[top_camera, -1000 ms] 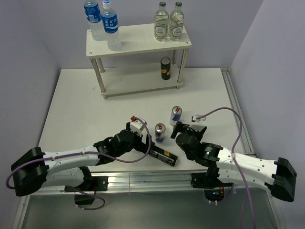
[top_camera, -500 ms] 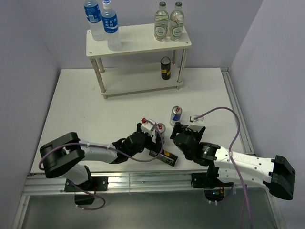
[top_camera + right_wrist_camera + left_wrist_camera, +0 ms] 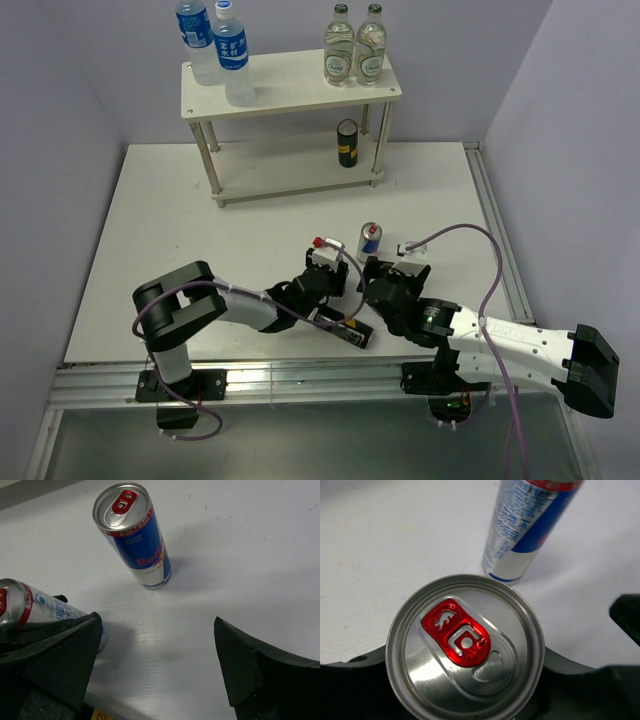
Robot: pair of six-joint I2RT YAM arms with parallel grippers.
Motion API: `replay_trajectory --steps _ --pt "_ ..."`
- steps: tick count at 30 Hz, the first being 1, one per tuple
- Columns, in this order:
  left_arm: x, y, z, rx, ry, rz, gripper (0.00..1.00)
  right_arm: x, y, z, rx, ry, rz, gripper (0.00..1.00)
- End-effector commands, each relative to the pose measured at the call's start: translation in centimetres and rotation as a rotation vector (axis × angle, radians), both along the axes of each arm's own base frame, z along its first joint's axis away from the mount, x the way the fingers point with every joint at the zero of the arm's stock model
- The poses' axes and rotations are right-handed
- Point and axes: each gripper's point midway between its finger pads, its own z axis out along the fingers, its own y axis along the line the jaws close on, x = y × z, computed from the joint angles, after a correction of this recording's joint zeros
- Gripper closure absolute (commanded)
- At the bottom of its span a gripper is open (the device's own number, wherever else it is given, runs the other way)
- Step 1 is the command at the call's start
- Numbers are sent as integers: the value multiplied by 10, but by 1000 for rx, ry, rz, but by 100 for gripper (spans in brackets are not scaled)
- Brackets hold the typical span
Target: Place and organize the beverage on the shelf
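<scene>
Left gripper [image 3: 333,275] is down over the near blue-and-silver can [image 3: 465,645], mid-table toward the front edge. In the left wrist view the jaws sit tight against both sides of it, so it looks gripped, though the contact itself is hidden under the can's rim. From above, that can is almost fully covered by the wrist camera. Only the wrist views show it: upright, silver lid, red tab. The second blue-and-silver can [image 3: 369,240] stands free at about 1 o'clock from it, close but apart, with its top cut off in the left wrist view. Right gripper [image 3: 157,622] sits at 3 o'clock of the held can. Its jaws are spread wide with only bare table [image 3: 180,230] between them, and the free can is ahead of them at 12. The lying dark can [image 3: 347,329], yellow band showing, is on its side at 5 o'clock of the left gripper. One end is tucked under the left arm and the label is unreadable. The standing dark can [image 3: 347,143] is on the lower board of the shelf [image 3: 290,85], right side. Two water bottles [image 3: 229,57] are on the top board at the left end, and the rear one's cap is clipped by the frame edge. Two green-capped bottles [image 3: 340,48] are at the right end, side by side; can't tell if they touch.
</scene>
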Motion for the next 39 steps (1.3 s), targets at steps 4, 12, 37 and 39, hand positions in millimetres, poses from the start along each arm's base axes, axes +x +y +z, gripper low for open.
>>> replay_trajectory --steps 4,12,37,39 --pt "59 46 94 -77 -113 254 100 5 3 21 49 -53 -31 1" --pt "143 151 178 -93 -213 519 100 5 4 21 47 -53 -22 0" --pt "284 269 138 -80 -199 875 100 4 4 21 55 -54 -13 0" --pt "288 273 138 -91 -206 882 100 4 5 20 49 -50 -11 0"
